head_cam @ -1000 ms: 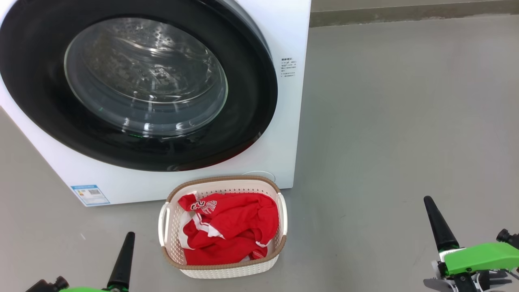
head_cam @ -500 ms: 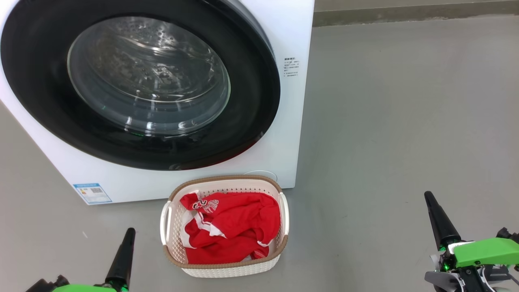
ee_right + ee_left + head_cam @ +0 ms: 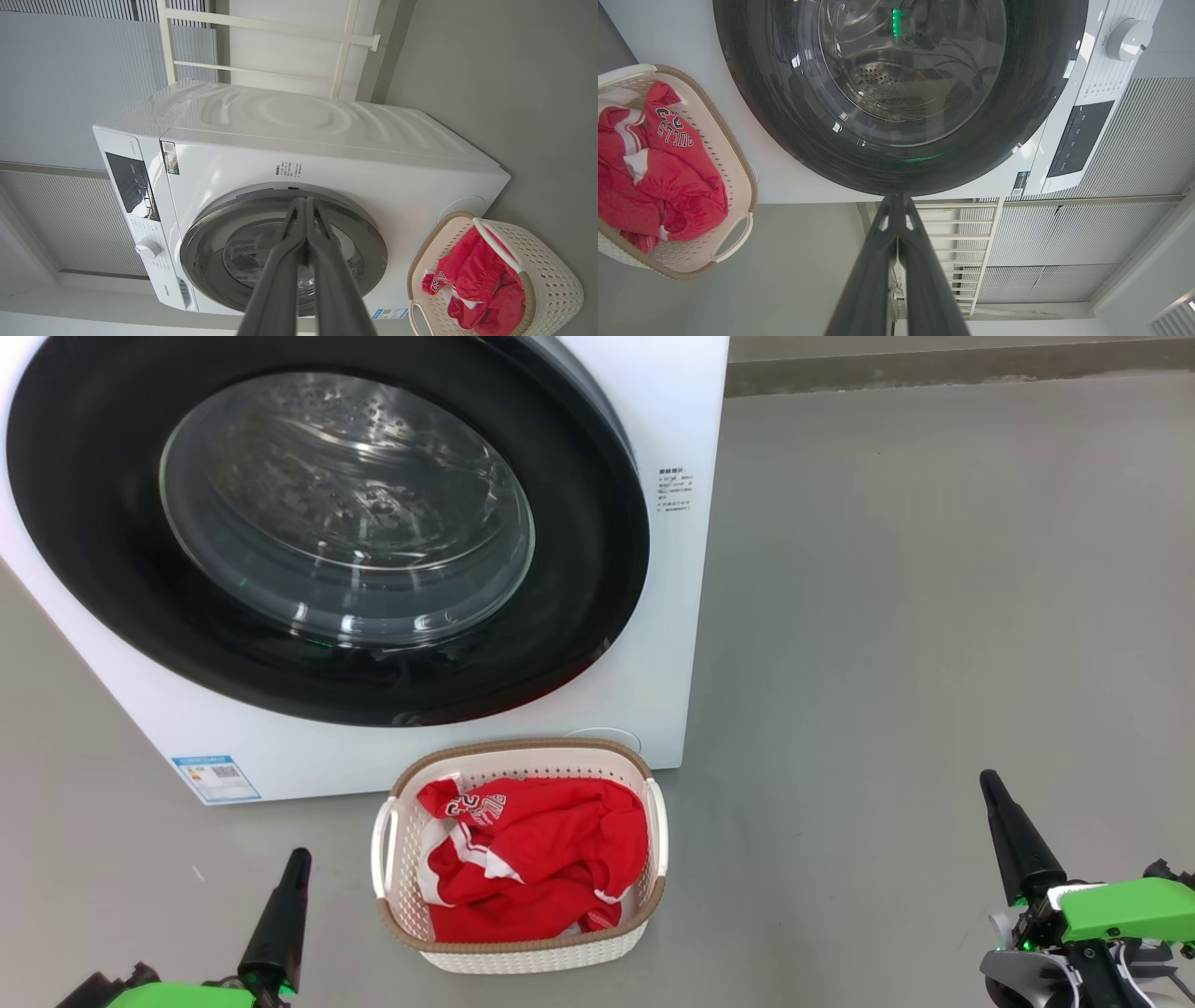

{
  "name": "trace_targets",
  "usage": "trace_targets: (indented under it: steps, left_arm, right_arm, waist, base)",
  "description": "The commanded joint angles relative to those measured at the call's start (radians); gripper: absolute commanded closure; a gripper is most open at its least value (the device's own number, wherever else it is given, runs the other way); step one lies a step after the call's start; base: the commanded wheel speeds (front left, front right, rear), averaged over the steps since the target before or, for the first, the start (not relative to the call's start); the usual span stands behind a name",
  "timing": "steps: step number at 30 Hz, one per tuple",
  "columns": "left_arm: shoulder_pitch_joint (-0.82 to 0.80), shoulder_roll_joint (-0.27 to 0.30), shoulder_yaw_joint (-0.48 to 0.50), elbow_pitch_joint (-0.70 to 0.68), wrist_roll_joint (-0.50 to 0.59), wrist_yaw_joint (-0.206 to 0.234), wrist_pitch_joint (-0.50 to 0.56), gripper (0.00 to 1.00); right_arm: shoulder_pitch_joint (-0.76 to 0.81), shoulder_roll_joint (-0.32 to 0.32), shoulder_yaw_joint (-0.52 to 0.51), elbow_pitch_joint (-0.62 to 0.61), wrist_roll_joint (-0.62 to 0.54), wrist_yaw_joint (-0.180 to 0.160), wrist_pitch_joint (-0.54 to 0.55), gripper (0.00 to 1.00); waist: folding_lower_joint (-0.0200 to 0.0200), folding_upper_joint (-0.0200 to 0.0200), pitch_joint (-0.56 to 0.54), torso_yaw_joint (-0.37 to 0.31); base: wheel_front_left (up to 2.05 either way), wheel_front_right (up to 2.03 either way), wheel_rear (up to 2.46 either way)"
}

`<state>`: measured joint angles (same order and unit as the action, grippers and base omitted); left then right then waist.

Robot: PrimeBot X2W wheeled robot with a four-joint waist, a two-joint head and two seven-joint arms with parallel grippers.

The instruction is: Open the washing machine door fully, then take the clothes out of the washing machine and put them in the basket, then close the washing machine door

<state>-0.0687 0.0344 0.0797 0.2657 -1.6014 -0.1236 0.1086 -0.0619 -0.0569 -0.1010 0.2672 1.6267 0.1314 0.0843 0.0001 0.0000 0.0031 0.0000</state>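
Door (image 3: 583, 569) closed, clothes (image 3: 546, 859) in basket (image 3: 523, 747).
Left gripper (image 3: 297, 861) at 7 o'clock, right gripper (image 3: 992, 789) at 4 o'clock: both pressed together, empty, touching nothing; basket at 6 o'clock on floor (image 3: 934, 616), just before washer (image 3: 677, 411).

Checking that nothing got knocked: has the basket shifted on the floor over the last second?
No. The basket keeps its place below the washing machine front, equally far from the blue sticker; the camera itself drifted slightly.
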Motion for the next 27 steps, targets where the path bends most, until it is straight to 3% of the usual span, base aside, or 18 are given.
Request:
trace_targets:
  steps: [1,27]
  left_arm:
    - [-0.039,0.016,0.034,-0.02,-0.007,-0.007,0.005,1.0]
    - [-0.039,0.016,0.034,-0.02,-0.007,-0.007,0.005,1.0]
  right_arm:
    - [-0.043,-0.014,0.016,-0.024,0.006,-0.001,0.006,1.0]
    - [-0.044,-0.008,0.008,-0.024,-0.001,-0.001,0.013,1.0]
  waist:
    - [0.0,0.0,0.0,0.0]
    - [0.0,0.0,0.0,0.0]
  base:
    - [0.0,0.0,0.0]
    - [0.0,0.0,0.0]
